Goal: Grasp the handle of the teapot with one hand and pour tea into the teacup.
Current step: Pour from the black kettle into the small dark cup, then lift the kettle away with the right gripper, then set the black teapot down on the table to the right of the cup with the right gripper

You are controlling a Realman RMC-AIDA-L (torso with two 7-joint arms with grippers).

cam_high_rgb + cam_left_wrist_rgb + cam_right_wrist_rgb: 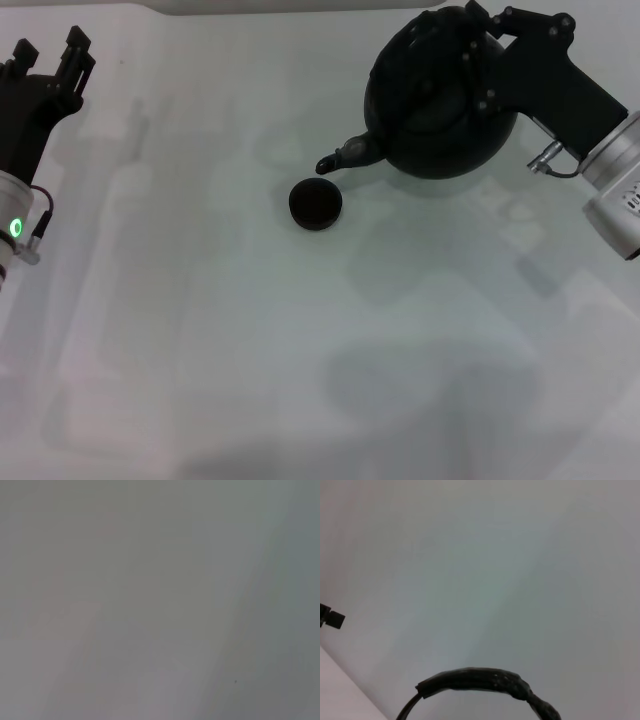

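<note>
The large round black teapot (440, 115) hangs at the back right, tilted with its short spout (345, 155) pointing down and left. My right gripper (478, 30) is shut on the black ribbed handle (472, 65) over the pot's top. The handle also shows as a dark arc in the right wrist view (480, 677). The tiny black teacup (315, 203) stands on the table just below and left of the spout tip. No stream of tea shows. My left gripper (52, 55) is open and empty, parked at the far left.
The white table (250, 350) spreads around the cup, with the pot's shadow near the middle. The left wrist view shows only bare table surface (160, 600). A small black part (332, 617) shows at the edge of the right wrist view.
</note>
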